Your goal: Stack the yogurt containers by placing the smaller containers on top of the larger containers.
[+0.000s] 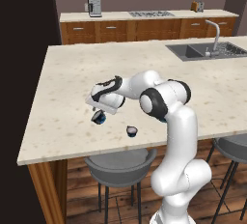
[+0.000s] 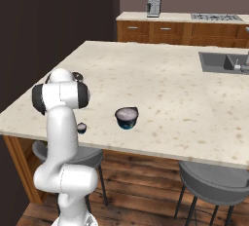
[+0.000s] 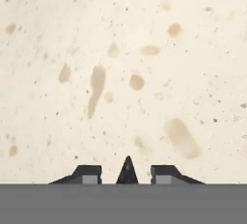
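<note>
The larger container (image 2: 127, 117), a dark navy cup with a teal base and pale top, stands upright on the island counter (image 2: 160, 88). In the left base view the larger container (image 1: 98, 117) is almost wholly hidden behind my arm. The smaller container (image 2: 81, 128) (image 1: 131, 131) stands alone near the counter's front edge, close to my arm. My gripper (image 1: 98, 109) (image 3: 126, 172) points down at bare speckled counter, fingers (image 3: 89, 174) closed on another yogurt container. A small dark pointed shape sits between them; it is part of that container.
A sink (image 1: 202, 50) with a faucet (image 1: 215, 34) is set in the counter at the far right. Grey stools (image 1: 120, 162) (image 2: 214, 183) stand under the front edge. A coffee machine (image 1: 94, 5) sits on the back counter.
</note>
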